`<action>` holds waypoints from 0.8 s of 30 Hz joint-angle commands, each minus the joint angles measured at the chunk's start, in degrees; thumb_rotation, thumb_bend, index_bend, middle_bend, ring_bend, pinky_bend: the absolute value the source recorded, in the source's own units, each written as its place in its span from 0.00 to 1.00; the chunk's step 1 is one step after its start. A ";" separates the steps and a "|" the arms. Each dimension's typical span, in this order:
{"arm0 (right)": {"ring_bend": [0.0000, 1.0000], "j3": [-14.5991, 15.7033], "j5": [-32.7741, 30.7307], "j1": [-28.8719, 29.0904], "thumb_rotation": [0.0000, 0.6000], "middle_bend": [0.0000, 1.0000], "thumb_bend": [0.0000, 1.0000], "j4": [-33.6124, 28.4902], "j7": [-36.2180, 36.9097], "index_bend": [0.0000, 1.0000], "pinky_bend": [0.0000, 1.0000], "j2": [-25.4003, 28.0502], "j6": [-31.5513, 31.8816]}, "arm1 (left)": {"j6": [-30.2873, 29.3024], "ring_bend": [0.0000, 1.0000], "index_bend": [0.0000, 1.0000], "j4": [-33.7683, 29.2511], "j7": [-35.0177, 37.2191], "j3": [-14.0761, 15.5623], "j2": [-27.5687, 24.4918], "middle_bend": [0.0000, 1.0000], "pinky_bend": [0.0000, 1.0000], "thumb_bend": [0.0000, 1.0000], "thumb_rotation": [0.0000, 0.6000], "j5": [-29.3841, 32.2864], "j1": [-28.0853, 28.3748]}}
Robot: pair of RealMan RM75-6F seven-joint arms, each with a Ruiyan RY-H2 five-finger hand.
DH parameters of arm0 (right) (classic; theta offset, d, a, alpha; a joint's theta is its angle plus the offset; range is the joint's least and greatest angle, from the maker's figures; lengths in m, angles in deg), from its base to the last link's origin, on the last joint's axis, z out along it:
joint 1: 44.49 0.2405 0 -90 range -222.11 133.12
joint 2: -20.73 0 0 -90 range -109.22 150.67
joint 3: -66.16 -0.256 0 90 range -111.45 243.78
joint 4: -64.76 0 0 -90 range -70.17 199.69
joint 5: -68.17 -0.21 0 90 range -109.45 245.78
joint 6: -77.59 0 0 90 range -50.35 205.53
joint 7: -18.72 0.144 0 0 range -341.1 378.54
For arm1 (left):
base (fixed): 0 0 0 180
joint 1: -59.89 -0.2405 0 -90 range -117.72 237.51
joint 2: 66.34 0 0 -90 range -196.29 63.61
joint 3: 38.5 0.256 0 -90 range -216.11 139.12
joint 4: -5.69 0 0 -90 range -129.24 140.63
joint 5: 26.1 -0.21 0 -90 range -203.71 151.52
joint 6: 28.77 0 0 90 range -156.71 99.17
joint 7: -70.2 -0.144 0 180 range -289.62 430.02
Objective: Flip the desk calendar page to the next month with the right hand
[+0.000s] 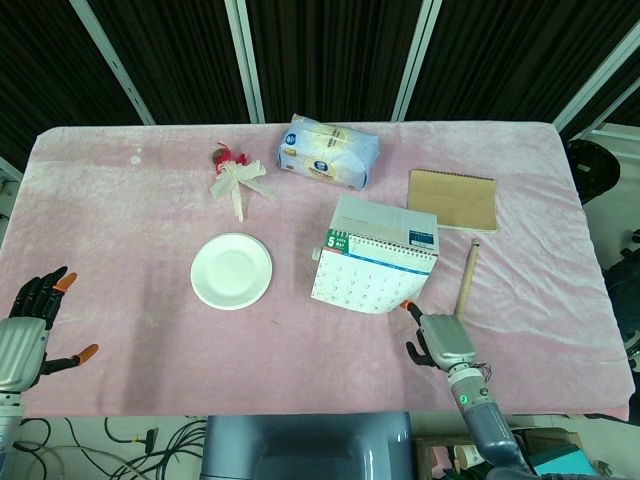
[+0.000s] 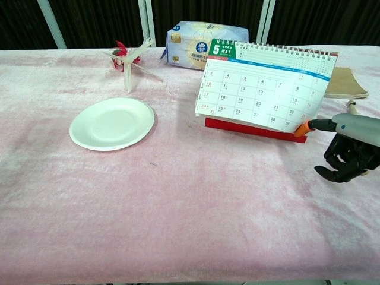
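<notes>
The desk calendar [image 1: 375, 265] stands right of the table's middle, showing its May page [image 2: 264, 86] above a red base. My right hand [image 1: 443, 343] is at the calendar's lower right corner. One outstretched orange fingertip [image 2: 303, 127] touches the page's bottom right corner, and the other fingers are curled in below [image 2: 350, 151]. The page's lower edge stands away from the base. My left hand [image 1: 25, 335] hovers at the near left table edge with fingers spread and nothing in it.
A white plate [image 1: 231, 270] lies left of the calendar. Behind are a tissue pack [image 1: 328, 152], a ribbon bow [image 1: 237, 178] and a brown notebook [image 1: 453, 199]. A wooden stick [image 1: 467, 275] lies just right of the calendar, close to my right hand.
</notes>
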 commanded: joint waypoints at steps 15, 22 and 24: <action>0.77 -4.04 7.30 0.48 1.00 0.74 0.41 -8.75 0.64 0.04 0.85 3.42 5.37 | 0.10 0.00 0.00 -0.02 0.44 0.07 -0.11 0.00 0.00 0.00 1.00 -0.06 0.01; 0.72 -7.76 8.06 1.24 1.00 0.68 0.41 -10.53 1.79 0.06 0.83 5.33 6.94 | 0.22 0.00 0.00 -0.11 0.47 0.16 -0.11 0.00 0.00 0.00 1.00 -0.10 0.03; 0.71 -9.54 7.34 2.06 1.00 0.67 0.41 -10.27 1.71 0.06 0.81 5.72 7.04 | 0.17 0.00 0.00 -0.13 0.45 0.18 -0.10 0.00 0.00 0.00 1.00 -0.14 0.00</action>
